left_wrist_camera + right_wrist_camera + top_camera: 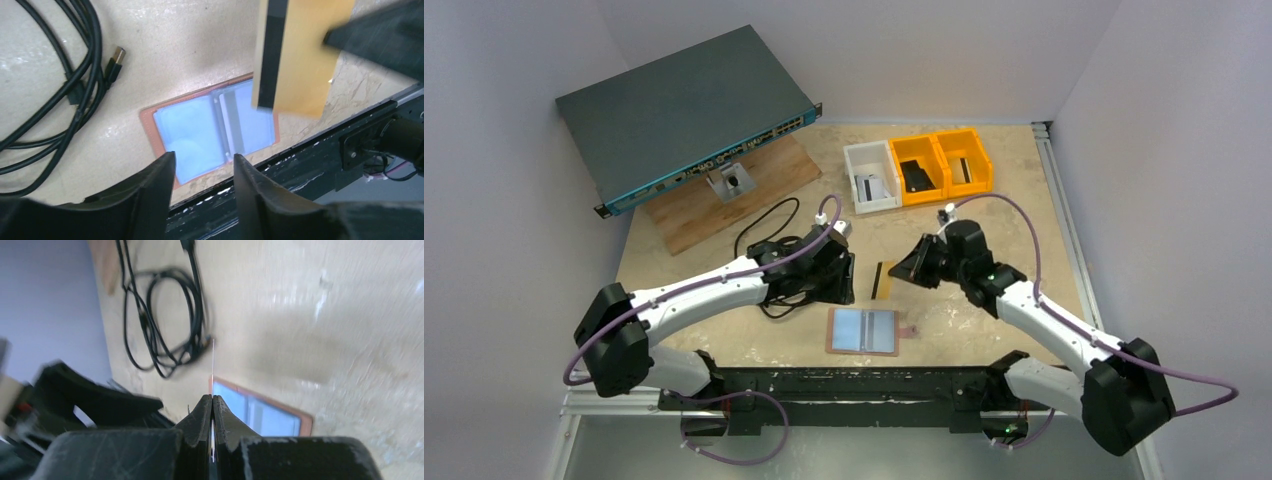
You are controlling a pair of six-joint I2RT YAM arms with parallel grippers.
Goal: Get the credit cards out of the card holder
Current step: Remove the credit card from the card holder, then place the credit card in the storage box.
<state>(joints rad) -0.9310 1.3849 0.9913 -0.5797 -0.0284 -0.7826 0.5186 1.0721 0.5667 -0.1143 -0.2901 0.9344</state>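
The right claw (902,270) is pinched tight on a card (884,279), yellow-tan with a black stripe, and holds it up on edge above the tabletop (984,215), well clear of the card holder (864,331). In the right wrist view the card shows only as a thin sliver between the closed fingers, so the grip looks firm. The card holder lies flat and open near the front edge, its clear pockets facing up; whether another card sits inside, I cannot tell through the glare. The left claw (202,187) hangs just above it with its jaws parted and nothing between them, probably placed to steady the holder or go for a pocket. A black cable (769,225) coils behind the left arm, and three bins (919,170) wait at the back, likely the drop spot for this card.
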